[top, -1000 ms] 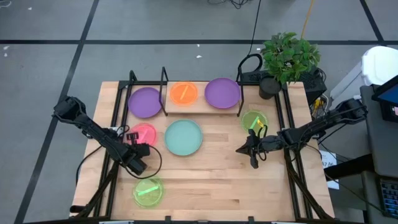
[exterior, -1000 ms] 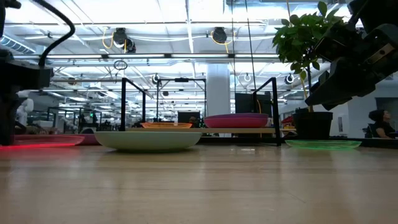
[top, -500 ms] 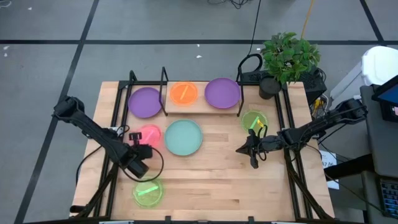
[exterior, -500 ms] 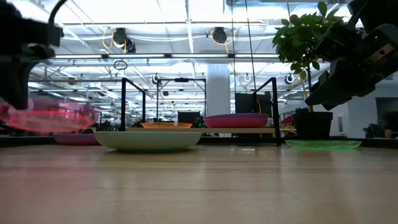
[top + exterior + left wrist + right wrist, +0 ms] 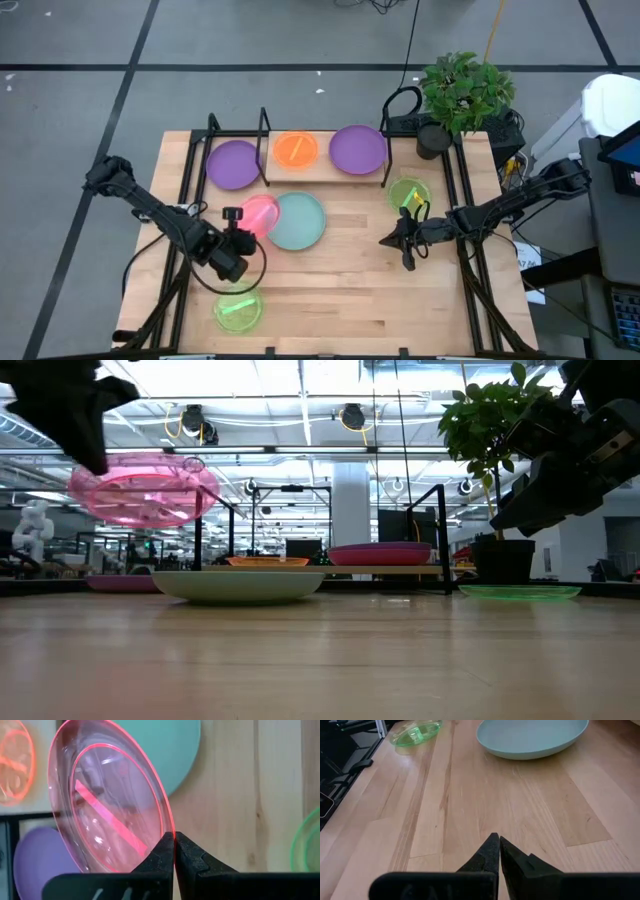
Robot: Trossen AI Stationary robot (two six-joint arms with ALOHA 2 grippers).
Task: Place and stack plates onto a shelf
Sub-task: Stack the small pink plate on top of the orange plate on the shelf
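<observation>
From above: pale plank surface (image 5: 340, 290) on a grey floor crossed by dark tape lines, potted plant (image 5: 462, 92) at the far right corner. On the shelf (image 5: 315, 168), an orange plate (image 5: 295, 149) beside a purple plate (image 5: 357, 149); second purple plate (image 5: 233, 164) just left of it. Teal plate (image 5: 297, 222) mid-surface, green plates at the near left (image 5: 238, 308) and far right (image 5: 407, 193). Left tool (image 5: 233, 217) pinching the rim of a translucent red plate (image 5: 260, 215), overlapping the teal plate's left edge. Right tool (image 5: 403, 241) pressed together, empty, right of the teal plate.

At surface level: red plate held tilted, clear of the wood, against a bright hall of ceiling lights.

From the left wrist: fingers (image 5: 160, 857) clamped on the rim.

From the right wrist: closed fingers (image 5: 490, 852) over bare planks.
</observation>
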